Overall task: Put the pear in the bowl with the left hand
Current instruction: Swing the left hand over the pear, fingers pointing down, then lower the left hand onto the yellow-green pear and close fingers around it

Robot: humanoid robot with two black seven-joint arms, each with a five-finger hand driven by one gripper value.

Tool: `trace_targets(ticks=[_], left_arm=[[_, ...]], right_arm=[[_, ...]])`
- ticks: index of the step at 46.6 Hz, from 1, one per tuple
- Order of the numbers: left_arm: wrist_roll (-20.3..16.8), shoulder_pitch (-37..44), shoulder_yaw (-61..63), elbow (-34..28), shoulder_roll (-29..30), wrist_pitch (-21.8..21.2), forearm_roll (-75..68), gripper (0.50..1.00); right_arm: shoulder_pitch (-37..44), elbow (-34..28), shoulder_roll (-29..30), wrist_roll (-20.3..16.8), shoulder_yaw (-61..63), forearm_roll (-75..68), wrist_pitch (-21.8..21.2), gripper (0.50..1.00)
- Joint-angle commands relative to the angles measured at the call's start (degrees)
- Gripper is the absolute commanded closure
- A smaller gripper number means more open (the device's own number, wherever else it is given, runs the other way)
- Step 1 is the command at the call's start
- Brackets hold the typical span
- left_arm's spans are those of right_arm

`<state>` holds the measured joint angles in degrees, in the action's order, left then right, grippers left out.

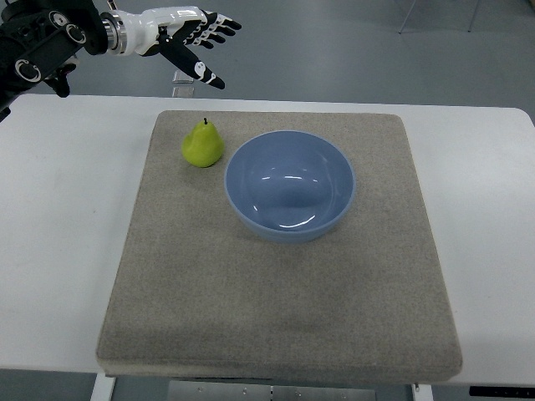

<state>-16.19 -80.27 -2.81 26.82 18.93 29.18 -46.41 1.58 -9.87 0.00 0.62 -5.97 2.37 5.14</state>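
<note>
Task not yet begun: the left hand (188,42) hovers empty with fingers (219,27) spread apart, while the green pear (203,145) stands upright below the fingertips on the grey mat (276,292), just beside the empty blue bowl (290,185).

The scene was recorded by a single camera, set high across the table from the robot and aimed steeply down, so that no second view was offered for comparison. A white table (50,209) was taken in nearly from edge to edge, with a grey mat (276,309) filling most of the picture at middling range. Along the top, a strip of grey floor (351,50) beyond the table's far edge was caught as well.
</note>
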Motion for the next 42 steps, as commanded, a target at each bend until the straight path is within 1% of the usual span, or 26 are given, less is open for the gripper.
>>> trace_targets(ticks=[1,12,16,19,21,24,30,37,42], left_arm=[[-0.1,-0.1,0.3,0.5,0.1,0.0,-3.9,0.516],[-0.1,-0.1,0.3,3.0,0.1,-0.2,-15.1,0.525],[-0.1,-0.1,0.4,3.4,0.1,-0.2,-17.0,0.529],[-0.1,0.0,0.9,3.4,0.1,-0.3,-18.4,0.553],[-0.1,0.2,1.8,3.4,0.1,-0.4,-19.9,0.559],[-0.1,0.4,3.4,3.4,0.1,-1.5,-22.7,0.585],[-0.1,0.7,4.0,3.4,-0.2,-3.9,-25.0,0.581],[-0.1,0.9,5.4,3.4,-0.5,-4.3,-25.2,0.581],[-0.1,0.8,8.0,3.4,-0.6,-5.4,-25.1,0.576]], right_arm=[[0.0,0.0,0.0,0.0,0.0,0.0,0.0,0.576],[0.0,0.0,0.0,0.0,0.0,0.0,0.0,0.576],[0.0,-0.1,0.0,0.0,0.1,0.0,0.0,0.576],[0.0,0.0,0.0,0.0,0.0,0.0,0.0,0.576],[0.0,-0.1,0.0,0.0,0.0,0.0,0.0,0.576],[0.0,0.0,0.0,0.0,0.0,0.0,0.0,0.576],[0.0,0.0,0.0,0.0,0.0,0.0,0.0,0.576],[0.0,-0.1,0.0,0.0,0.0,0.0,0.0,0.576],[0.0,0.0,0.0,0.0,0.0,0.0,0.0,0.576]])
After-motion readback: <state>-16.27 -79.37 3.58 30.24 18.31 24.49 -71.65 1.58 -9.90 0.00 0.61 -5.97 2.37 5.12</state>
